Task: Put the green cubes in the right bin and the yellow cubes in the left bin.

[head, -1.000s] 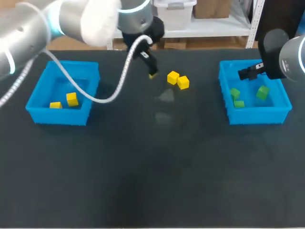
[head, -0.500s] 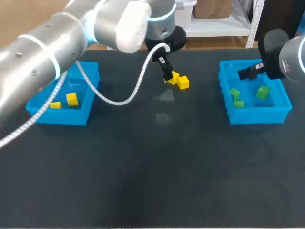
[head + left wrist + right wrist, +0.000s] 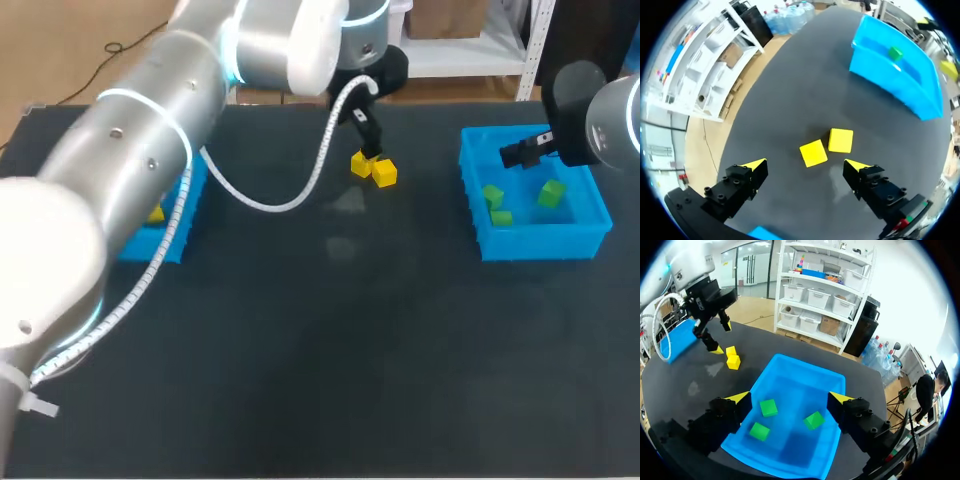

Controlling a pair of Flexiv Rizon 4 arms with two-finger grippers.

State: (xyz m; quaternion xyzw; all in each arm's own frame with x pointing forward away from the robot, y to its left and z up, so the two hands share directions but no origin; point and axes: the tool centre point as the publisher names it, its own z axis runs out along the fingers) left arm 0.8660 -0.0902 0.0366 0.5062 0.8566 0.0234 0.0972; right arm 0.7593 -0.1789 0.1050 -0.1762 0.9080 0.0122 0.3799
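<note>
Left gripper (image 3: pixel 805 164) spread wide, empty, low over two yellow cubes (image 3: pixel 813 152) lying just about touching on the black table (image 3: pixel 330 350), well apart from the left bin (image 3: pixel 150 247); risk: the fingers straddle both, so closing may pinch the pair or knock the far cube (image 3: pixel 841 140) aside. Right gripper (image 3: pixel 789 397) wide, empty, above the right bin (image 3: pixel 805 361) with three green cubes (image 3: pixel 768 407); surface matte, faint pale patches.

The table top (image 3: pixel 330 350) presents dark and matt, with faint dull reflections. The right bin (image 3: pixel 535 242) is smooth blue plastic, its walls slightly glossy. The yellow cubes (image 3: pixel 813 153) and green cubes (image 3: pixel 768 407) show smooth, matt faces. The left arm (image 3: pixel 150 180) has smooth silver casing with a satin sheen, and its white cable (image 3: pixel 270 205) is ribbed.
</note>
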